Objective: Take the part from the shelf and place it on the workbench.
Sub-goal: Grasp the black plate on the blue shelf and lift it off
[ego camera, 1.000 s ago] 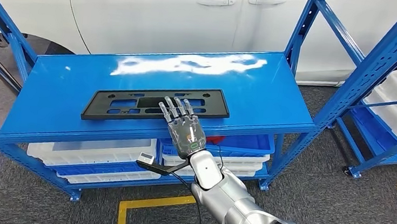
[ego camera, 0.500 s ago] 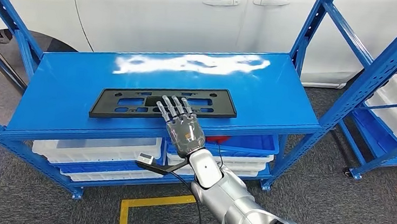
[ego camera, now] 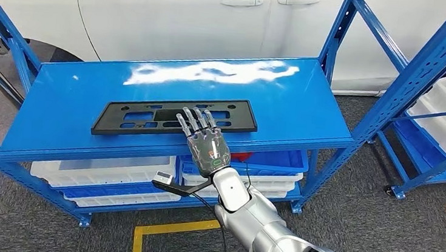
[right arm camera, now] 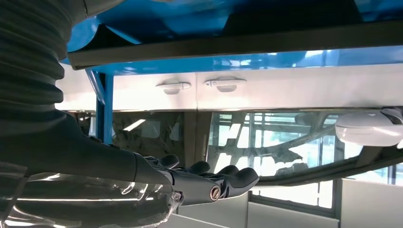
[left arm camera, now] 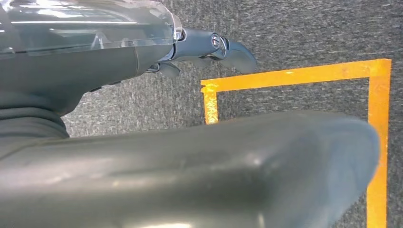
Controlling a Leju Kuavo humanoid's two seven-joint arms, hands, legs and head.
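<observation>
One blue steel shelf (ego camera: 77,98) is carrying the flat black slotted plastic part (ego camera: 148,118), lying flat near its front edge. The right hand (ego camera: 206,146) is hovering there, empty, fingers spread over the part, likely readying a grasp.

1 blk part (ego camera: 175,117), 2 blue shelves (ego camera: 307,109), 1 wht car (ego camera: 175,12)

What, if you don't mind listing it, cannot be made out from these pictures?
- Head view: whether the right hand touches the black part; its fingers cover that edge.
- Head view: contents of the bins under the shelf top, which hides them.
- Left wrist view: the left hand is mostly blocked by a blurred grey thumb, so its state is unclear.
</observation>
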